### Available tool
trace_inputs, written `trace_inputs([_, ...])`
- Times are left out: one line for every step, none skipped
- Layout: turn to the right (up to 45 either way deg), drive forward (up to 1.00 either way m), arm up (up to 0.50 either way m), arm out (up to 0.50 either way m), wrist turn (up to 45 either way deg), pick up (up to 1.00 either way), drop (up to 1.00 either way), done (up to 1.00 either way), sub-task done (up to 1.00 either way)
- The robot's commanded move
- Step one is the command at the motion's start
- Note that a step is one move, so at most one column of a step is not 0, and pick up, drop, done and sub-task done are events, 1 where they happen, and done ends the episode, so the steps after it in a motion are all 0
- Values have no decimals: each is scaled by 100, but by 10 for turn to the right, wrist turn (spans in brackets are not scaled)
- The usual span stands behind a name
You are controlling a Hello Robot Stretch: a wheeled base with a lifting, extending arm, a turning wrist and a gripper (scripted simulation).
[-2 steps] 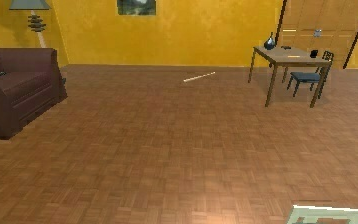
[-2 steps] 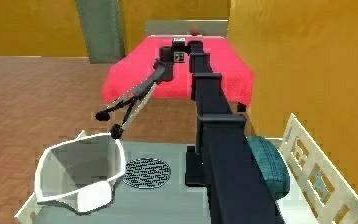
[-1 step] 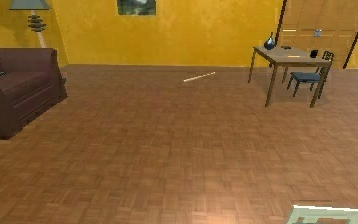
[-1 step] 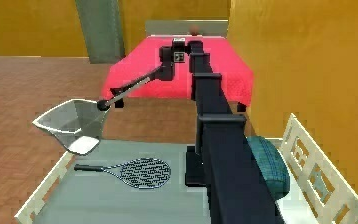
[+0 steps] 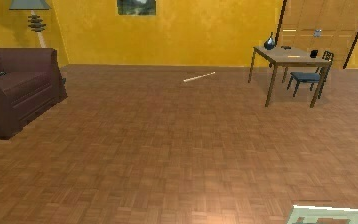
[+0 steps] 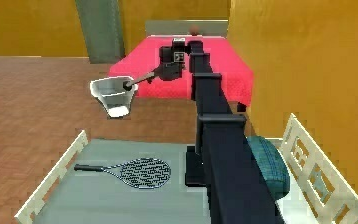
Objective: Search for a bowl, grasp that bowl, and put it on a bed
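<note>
Pale grey round bowl hangs at gripper tip, at its 8 o'clock, clear of floor: held. You cannot tell how fingers are set. Dark square arm stretched toward red-covered bed at 12 o'clock. Black racket lies on grey mattress, 6 o'clock.

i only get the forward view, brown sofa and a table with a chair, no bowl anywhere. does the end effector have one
Observer: Yes. In the arm side view a pale bowl hangs at the far end of the end effector, clear of the floor.
Operator: ok any bed near it
Observer: A bed with a red cover stands to the right of the bowl in that view, and the arm reaches toward it.
Operator: anything closer in
Observer: A tennis racket lies on a grey-green mattress low in that view.
</note>
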Motion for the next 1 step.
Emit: trace_inputs([0,0,0,0,270,0,0,0,0])
